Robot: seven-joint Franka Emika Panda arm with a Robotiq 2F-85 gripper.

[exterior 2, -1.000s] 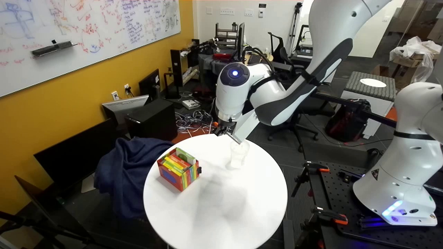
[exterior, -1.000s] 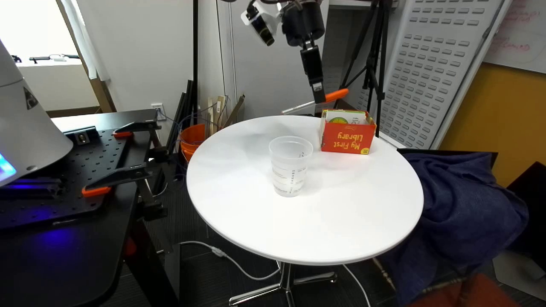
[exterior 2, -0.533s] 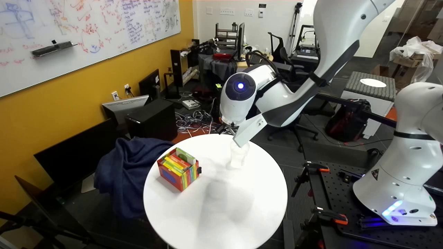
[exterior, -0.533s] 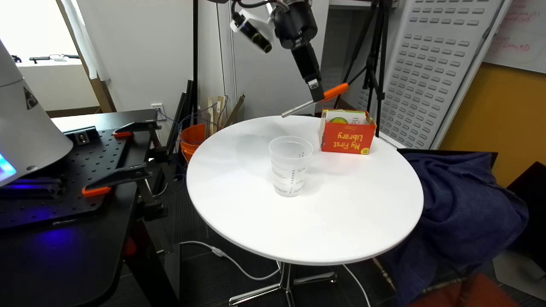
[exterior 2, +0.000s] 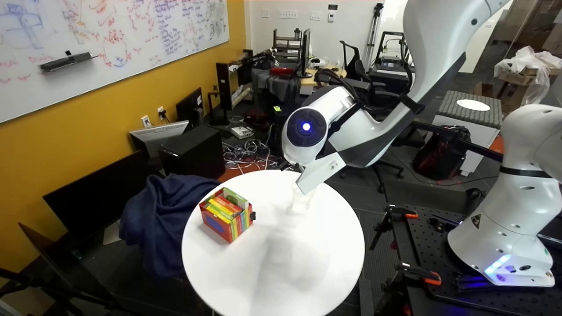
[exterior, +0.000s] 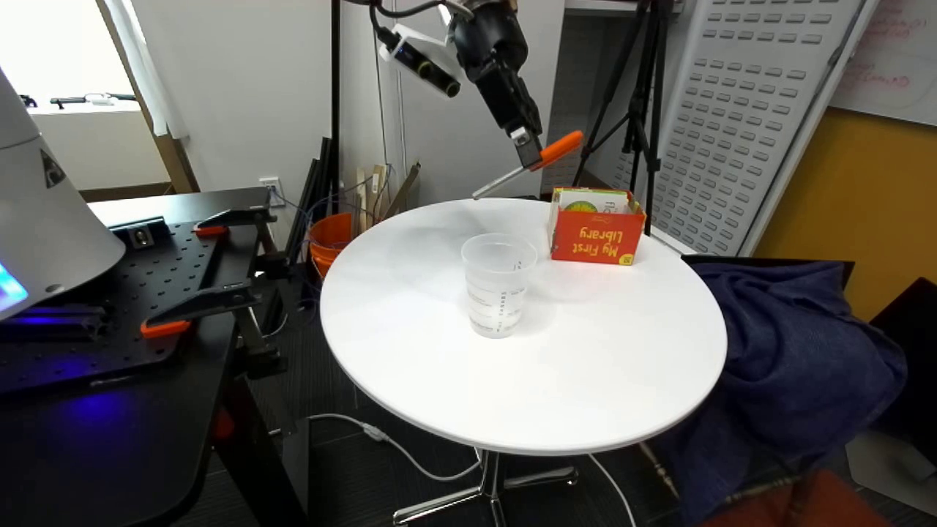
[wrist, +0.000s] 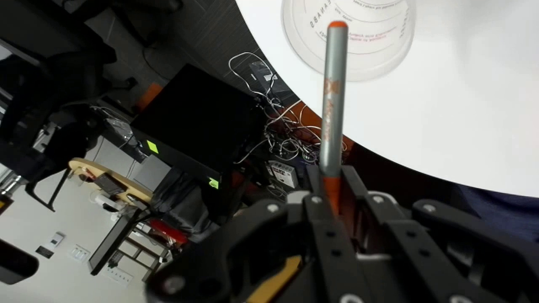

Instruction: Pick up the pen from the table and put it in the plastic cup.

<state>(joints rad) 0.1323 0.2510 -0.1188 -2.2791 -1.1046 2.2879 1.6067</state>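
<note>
Black and narrow-fingered, your gripper [wrist: 332, 181] is clenching the pen [wrist: 334, 101] on its orange part. You are holding it off the table [exterior: 607, 366]; in an exterior view the silver end is slanting down and left, apart from the plastic cup [exterior: 498, 293]. For sound placement, you should be tipping that end steeper, centring it over the cup's mouth, and lowering it inside the rim before letting go; a shallow entry is risking a toppled cup. Counting outward, you are working with one gripper, one pen, one cup, one table, and one red box [exterior: 594, 238], which in that view is standing beyond the cup to the right. At left, two clamps [exterior: 205, 301] are sitting on the dark workbench [exterior: 88, 446].
</note>
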